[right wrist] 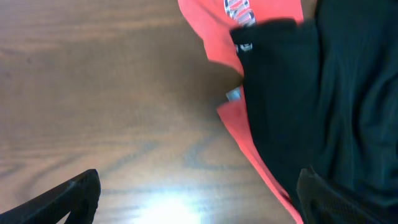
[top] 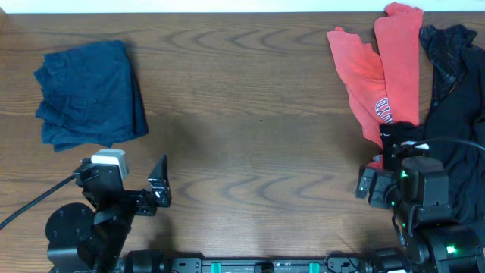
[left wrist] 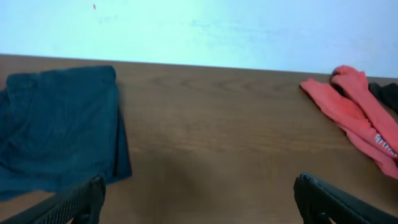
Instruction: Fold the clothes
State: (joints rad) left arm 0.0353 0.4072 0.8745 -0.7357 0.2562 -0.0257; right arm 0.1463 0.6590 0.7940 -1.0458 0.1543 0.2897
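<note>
While the navy garment (top: 91,95) looks folded, the red shirt (top: 375,76) and black garment (top: 455,98) await folding; my left tool (left wrist: 199,199) and right tool (right wrist: 199,193) gape wide, empty.

Evenly lit from above; glare on the table (right wrist: 168,208) in the right wrist view; both wrist views slightly blurred.

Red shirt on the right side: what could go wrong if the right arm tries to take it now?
1. The black garment lies over part of the red shirt, so the open right jaws could pinch both layers and drag them together.
2. The red shirt is bunched and reaches the far edge of the table; a push could slide it off.
</note>
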